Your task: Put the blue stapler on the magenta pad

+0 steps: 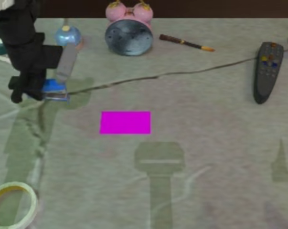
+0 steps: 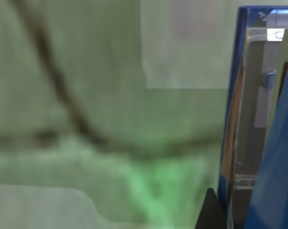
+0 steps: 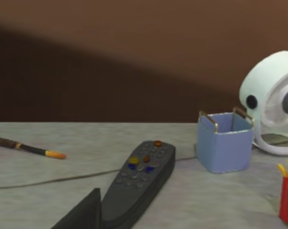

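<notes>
The blue stapler [image 1: 55, 89] is at the table's far left, its silver-grey metal side [image 1: 66, 64] turned up toward the top view. My left gripper [image 1: 38, 93] is shut on its blue end. In the left wrist view the stapler [image 2: 272, 157] fills one side, pressed against a dark fingertip [image 2: 207, 212]. The magenta pad [image 1: 125, 122] lies flat right of the stapler and nearer the front, with nothing on it. My right arm is parked outside the top view; one of its fingers [image 3: 86, 212] shows beside the remote, and the gripper is open.
A blue-domed bell [image 1: 67, 35], a pink alarm clock [image 1: 128, 29] and a pen [image 1: 186, 43] line the back edge. A dark remote [image 1: 267, 70] lies at the right, a tape roll [image 1: 12, 205] at front left. A blue box [image 3: 225, 140] stands beyond the remote.
</notes>
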